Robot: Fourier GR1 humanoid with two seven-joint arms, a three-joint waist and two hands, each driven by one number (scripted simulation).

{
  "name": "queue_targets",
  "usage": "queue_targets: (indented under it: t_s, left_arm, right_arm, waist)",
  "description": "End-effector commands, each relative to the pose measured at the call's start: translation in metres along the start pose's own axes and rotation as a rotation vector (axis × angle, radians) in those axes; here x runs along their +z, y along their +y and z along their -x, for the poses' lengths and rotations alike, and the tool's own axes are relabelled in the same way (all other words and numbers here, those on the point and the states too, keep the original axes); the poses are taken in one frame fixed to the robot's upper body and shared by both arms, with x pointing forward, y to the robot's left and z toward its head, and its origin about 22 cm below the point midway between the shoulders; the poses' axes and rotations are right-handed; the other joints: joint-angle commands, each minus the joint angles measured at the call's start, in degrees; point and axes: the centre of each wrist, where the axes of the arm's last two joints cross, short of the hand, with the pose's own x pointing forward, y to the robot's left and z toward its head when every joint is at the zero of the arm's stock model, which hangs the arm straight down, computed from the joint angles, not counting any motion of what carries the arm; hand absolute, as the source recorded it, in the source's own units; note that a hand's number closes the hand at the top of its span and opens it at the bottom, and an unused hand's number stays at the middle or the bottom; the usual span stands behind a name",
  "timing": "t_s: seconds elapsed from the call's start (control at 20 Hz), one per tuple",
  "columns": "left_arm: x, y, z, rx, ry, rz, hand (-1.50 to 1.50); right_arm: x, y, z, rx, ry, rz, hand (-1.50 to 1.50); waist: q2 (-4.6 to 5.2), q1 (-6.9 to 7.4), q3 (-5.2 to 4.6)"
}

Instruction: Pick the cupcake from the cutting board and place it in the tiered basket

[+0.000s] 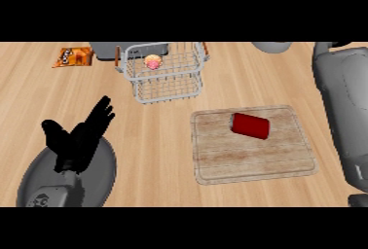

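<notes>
Cupcake point(153, 62) — inside tiered basket point(167, 86)

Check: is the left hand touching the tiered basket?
Apart. Head view shows bare counter between the left hand and the tiered basket.

light wood-grain worktop point(165, 146), orange snack bag point(72, 56) lying flat near the far left edge, dark red can lying on its board, grey rounded object point(271, 46) cut off at the far edge
</notes>
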Motion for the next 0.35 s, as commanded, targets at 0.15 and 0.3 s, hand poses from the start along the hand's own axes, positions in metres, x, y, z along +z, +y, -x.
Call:
queue_targets:
  t_s: [0.15,0.3]
  left_arm:
    - [0.002,0.006,0.007,-0.005,0.004,-0.009,0.00]
    - [0.002,0.006,-0.007,-0.001,-0.011,-0.002,0.00]
  right_arm:
    - [0.047,-0.099,0.022,0.032,-0.033,-0.042,-1.50]
    - [0.075,-0.145,0.010,0.038,-0.050,-0.012,-1.50]
  waist:
    - [0.46,-0.57,-0.06]
    - [0.59,0.37,-0.07]
